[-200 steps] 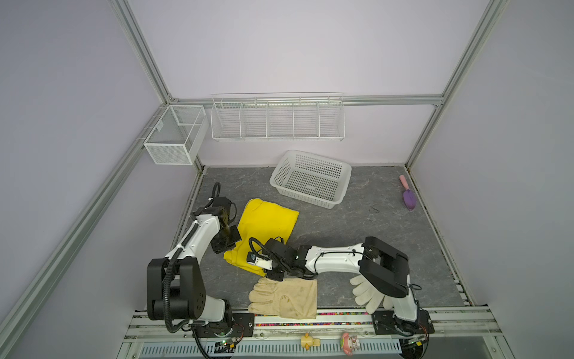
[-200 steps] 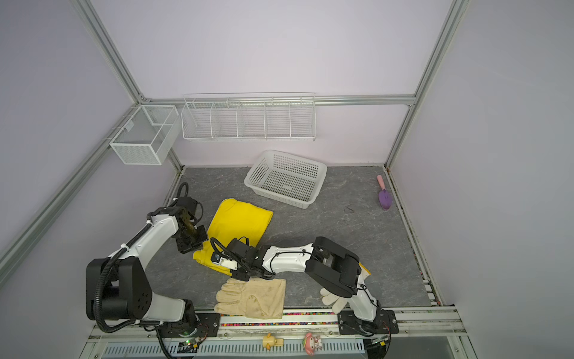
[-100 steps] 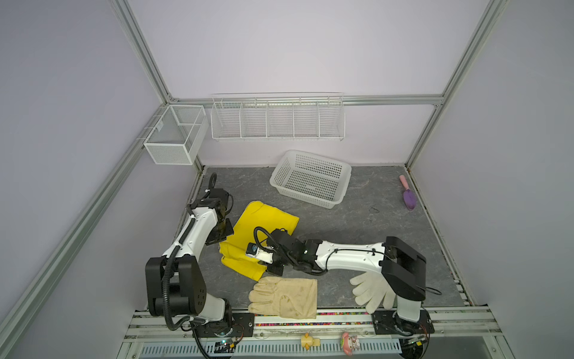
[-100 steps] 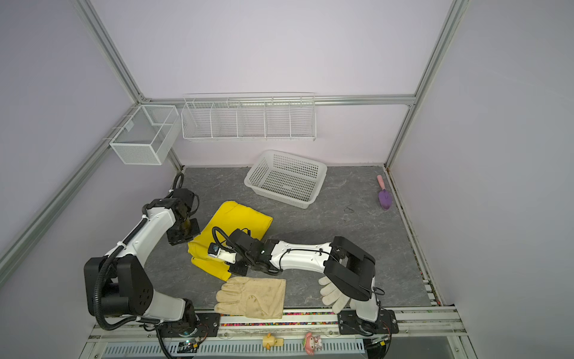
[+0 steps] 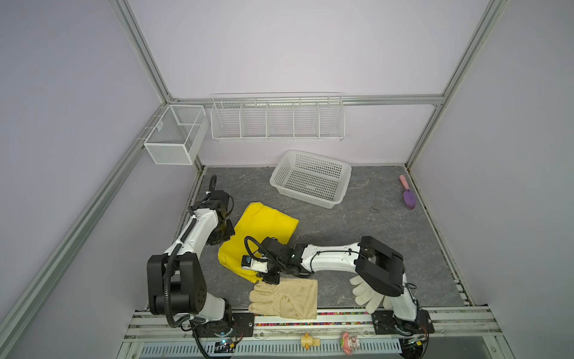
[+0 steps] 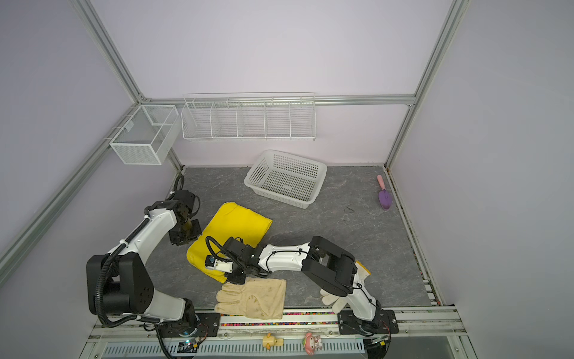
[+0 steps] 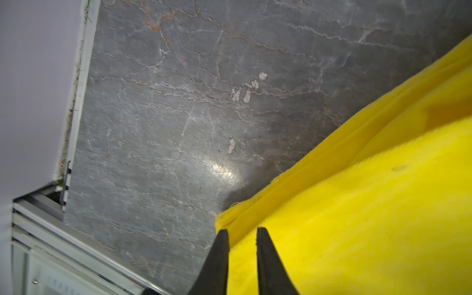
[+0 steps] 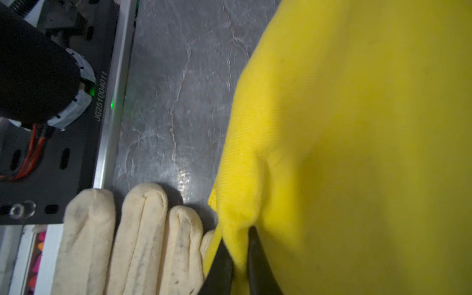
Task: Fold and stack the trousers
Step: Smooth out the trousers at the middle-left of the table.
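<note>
Gloves lie nearest the front rail: the cream glove [image 5: 284,296] touches the near corner of the trousers [image 5: 264,227], and the white glove [image 5: 365,293] lies well to its right. The right gripper [image 8: 238,245] is pinched tight on a raised fold at that near corner of the folded yellow trousers, which lie on the grey mat [image 5: 372,236] left of centre. The left gripper [image 7: 241,231] sits over their left edge with its jaws a narrow gap apart and no cloth visibly gripped; beyond stand the basket [image 5: 277,178] and, far right, a purple scoop [image 5: 410,199].
</note>
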Available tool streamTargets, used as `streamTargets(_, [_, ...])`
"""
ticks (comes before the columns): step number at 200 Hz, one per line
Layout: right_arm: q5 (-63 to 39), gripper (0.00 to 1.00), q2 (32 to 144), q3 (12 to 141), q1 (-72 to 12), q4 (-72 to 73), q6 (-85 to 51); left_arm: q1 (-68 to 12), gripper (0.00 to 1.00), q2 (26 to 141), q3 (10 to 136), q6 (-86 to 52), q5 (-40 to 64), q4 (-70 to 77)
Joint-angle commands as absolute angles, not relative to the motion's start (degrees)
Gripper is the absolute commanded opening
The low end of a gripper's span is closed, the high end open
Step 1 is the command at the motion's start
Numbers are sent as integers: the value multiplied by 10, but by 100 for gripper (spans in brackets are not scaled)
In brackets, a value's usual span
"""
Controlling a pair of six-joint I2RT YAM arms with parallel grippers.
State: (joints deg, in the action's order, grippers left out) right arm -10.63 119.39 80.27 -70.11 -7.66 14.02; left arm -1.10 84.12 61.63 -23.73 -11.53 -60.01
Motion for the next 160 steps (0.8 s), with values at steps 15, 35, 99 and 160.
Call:
streamTargets(15, [-151, 11, 1196, 813, -696, -86, 120, 14, 41, 759, 590, -340, -103, -630])
streamTargets(35, [-152, 12, 1196, 813, -690, -83, 112, 49, 42, 692, 547, -415, -87, -625])
streamTargets(99, [-160, 12, 1201, 811, -683, -77, 101, 91, 42, 640, 405, -540, 82, -496])
streamTargets(160, [-159, 12, 1202, 812, -682, -86, 104, 94, 32, 649, 354, -565, 81, -404])
